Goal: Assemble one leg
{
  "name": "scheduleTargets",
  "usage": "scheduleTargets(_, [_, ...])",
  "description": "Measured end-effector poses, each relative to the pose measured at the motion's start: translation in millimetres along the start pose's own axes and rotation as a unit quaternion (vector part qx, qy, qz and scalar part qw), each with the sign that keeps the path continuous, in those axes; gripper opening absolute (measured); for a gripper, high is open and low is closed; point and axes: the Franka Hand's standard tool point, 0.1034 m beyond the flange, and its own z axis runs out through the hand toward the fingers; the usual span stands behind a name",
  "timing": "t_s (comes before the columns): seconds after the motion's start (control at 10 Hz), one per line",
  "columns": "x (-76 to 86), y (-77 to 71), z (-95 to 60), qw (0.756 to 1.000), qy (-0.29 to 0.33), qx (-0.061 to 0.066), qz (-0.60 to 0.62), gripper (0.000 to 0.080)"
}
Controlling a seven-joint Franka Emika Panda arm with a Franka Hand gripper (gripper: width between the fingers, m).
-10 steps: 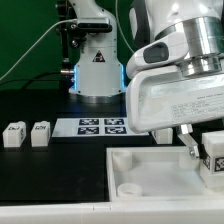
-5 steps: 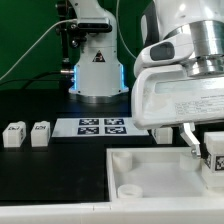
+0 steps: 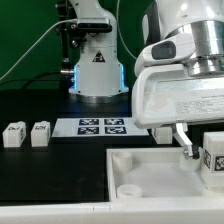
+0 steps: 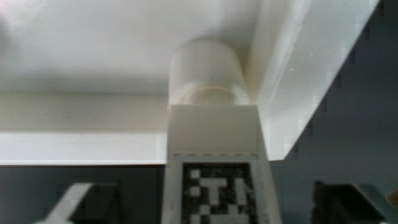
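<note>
The leg (image 3: 213, 160) is a white post with a black-and-white tag. It stands at the near right corner of the large flat white tray-like part (image 3: 140, 160). In the wrist view the leg (image 4: 217, 150) runs between my fingers, its round end against the tray part's corner (image 4: 107, 60). My gripper (image 3: 208, 150) is around the leg. Both fingers stand apart from it, with a dark gap on each side, so the gripper (image 4: 217, 205) is open. One finger (image 3: 185, 146) shows to the exterior view's left of the leg; the other is out of frame.
Two small white tagged cubes (image 3: 14, 134) (image 3: 40, 133) stand at the exterior view's left. The marker board (image 3: 100, 126) lies in front of the robot base (image 3: 97, 70). The tray part has a round recess (image 3: 130, 186) near its front.
The arm has shifted a little toward the exterior view's right. The visible finger now stands a bit farther from the leg. The leg has not moved.
</note>
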Motion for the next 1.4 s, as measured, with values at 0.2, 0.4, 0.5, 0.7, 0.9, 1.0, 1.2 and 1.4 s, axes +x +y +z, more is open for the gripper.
scheduleTargets(0.2, [0.0, 0.0, 0.0, 1.000, 0.000, 0.000, 0.000, 0.0637])
scheduleTargets(0.4, [0.0, 0.0, 0.0, 1.000, 0.000, 0.000, 0.000, 0.0646])
scheduleTargets(0.5, [0.0, 0.0, 0.0, 1.000, 0.000, 0.000, 0.000, 0.0649])
scheduleTargets(0.7, [0.0, 0.0, 0.0, 1.000, 0.000, 0.000, 0.000, 0.0649])
scheduleTargets(0.9, [-0.1, 0.0, 0.0, 1.000, 0.000, 0.000, 0.000, 0.0649])
scheduleTargets(1.0, [-2.1, -0.7, 0.7, 1.000, -0.010, 0.001, 0.000, 0.0649])
scheduleTargets(1.2, [7.0, -3.9, -10.3, 0.999, -0.032, 0.008, 0.003, 0.0649])
scheduleTargets(1.4, [6.3, -8.2, -17.3, 0.990, -0.142, 0.025, 0.010, 0.0649])
